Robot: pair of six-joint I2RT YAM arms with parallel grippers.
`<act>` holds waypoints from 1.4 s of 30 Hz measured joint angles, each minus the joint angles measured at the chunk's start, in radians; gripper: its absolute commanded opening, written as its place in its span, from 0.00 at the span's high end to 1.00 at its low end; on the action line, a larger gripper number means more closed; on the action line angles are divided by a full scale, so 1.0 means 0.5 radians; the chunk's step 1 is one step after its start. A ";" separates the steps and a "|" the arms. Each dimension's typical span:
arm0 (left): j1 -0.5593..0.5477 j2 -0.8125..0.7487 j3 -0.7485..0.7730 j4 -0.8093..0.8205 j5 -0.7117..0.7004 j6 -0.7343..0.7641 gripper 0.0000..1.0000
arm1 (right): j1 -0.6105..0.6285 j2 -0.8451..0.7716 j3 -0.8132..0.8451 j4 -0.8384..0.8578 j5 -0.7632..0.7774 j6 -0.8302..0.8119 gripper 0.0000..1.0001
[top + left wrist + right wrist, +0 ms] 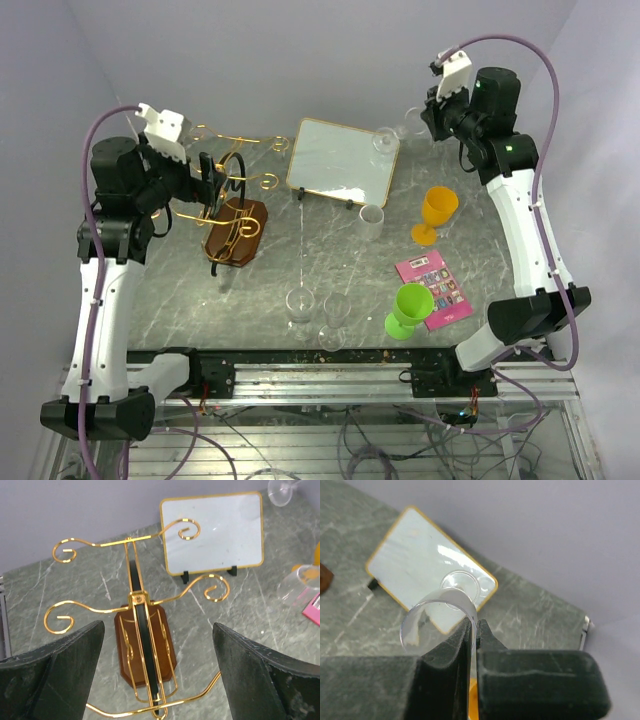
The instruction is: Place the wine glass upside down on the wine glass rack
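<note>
You're looking at a grey marbled table (180, 300). A gold-framed white board (342, 160) is standing propped on small black feet at the far ctr. A clear tumbler (371, 221) is sitting just in front of its R corner. An orange goblet (437, 212) is standing upright further R. A pink card (435, 288) is lying flat nearer you, w/ a green goblet (408, 308) standing just beside its L edge. A clear stemmed glass (299, 306) and a second stemmed glass (336, 312) are standing side by side nr the front edge.
</note>
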 measured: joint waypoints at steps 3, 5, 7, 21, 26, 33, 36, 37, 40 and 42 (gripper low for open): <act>0.000 0.041 0.066 0.060 0.001 -0.099 0.01 | 0.014 -0.002 0.013 0.138 -0.081 0.068 1.00; 0.000 0.106 0.165 0.101 0.003 -0.169 0.03 | 0.021 -0.001 0.024 0.209 -0.141 0.117 1.00; 0.001 0.179 0.253 0.175 0.008 -0.240 0.03 | 0.026 0.005 0.049 0.268 -0.211 0.178 1.00; 0.002 0.422 0.329 0.410 0.224 -0.543 0.01 | 0.069 0.105 0.256 0.461 -0.665 0.589 1.00; -0.019 0.447 0.368 0.502 0.297 -0.673 0.01 | 0.069 0.101 0.256 0.507 -0.830 0.711 1.00; -0.198 0.475 0.363 0.561 0.336 -0.809 0.13 | 0.069 0.100 0.302 0.565 -1.077 0.880 1.00; -0.204 0.483 0.339 0.633 0.398 -0.912 0.24 | 0.069 0.099 0.321 0.622 -1.171 0.942 1.00; -0.204 0.491 0.333 0.657 0.412 -0.943 0.26 | 0.069 0.099 0.321 0.641 -1.205 0.965 1.00; -0.213 0.542 0.314 0.748 0.458 -1.044 0.28 | 0.070 0.099 0.318 0.684 -1.277 1.016 1.00; -0.220 0.587 0.283 0.811 0.491 -1.115 0.28 | 0.070 0.097 0.307 0.709 -1.308 1.037 1.00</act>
